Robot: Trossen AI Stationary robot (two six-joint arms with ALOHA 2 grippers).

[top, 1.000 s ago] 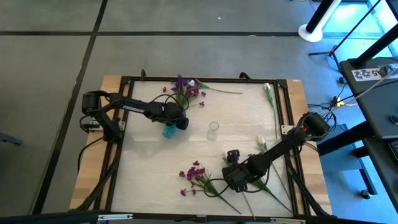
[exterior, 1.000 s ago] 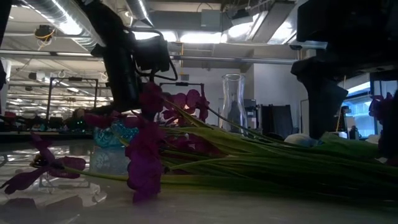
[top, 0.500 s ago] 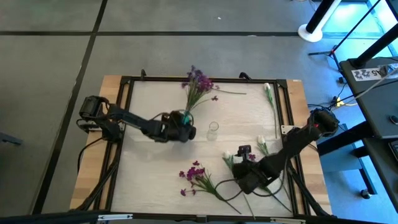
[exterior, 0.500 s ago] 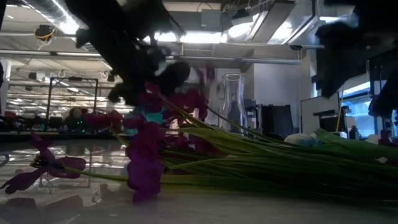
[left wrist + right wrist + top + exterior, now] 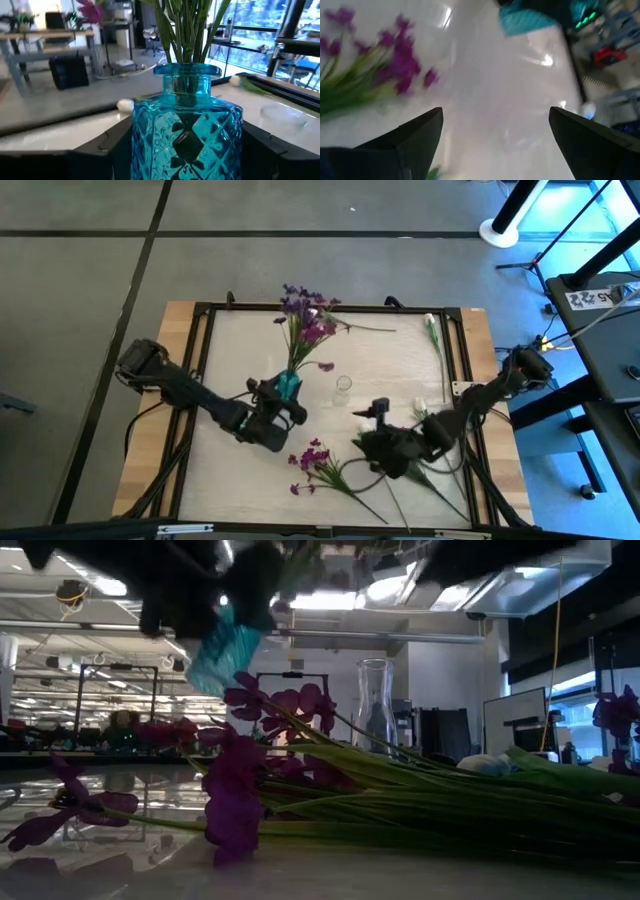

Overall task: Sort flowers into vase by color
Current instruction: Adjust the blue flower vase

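A blue cut-glass vase [image 5: 288, 385] holding purple flowers [image 5: 303, 318] hangs above the table's middle, with my left gripper [image 5: 284, 404] shut on it. The low view shows the vase [image 5: 224, 646] high up. A second bunch of purple flowers [image 5: 316, 464] lies flat on the table near the front, also seen in the low view as purple flowers [image 5: 232, 802]. A small clear glass vase [image 5: 343, 388] stands at the centre. White flowers [image 5: 421, 414] lie to the right. My right gripper [image 5: 365, 442] hovers open above the table, right of the lying bunch. My left gripper pinches the blue vase by the two sides of its faceted body [image 5: 143, 146], one finger [image 5: 97, 152] on each side, below the neck [image 5: 187, 75]. The fingers reach in level from the table's near-left. The vase is lifted clear and tilted, the stems standing out of its mouth.
Another white flower [image 5: 432, 330] lies along the far right edge of the table. A dark frame [image 5: 330, 308] runs around the white table top. Long green stems [image 5: 450, 802] spread across the near part of the table.
My left gripper has swung toward the table's near edge and risen, turning as it went, and has carried the blue vase off the table; the vase now hangs tilted. My right gripper has risen from the lying flowers, its fingers still open.
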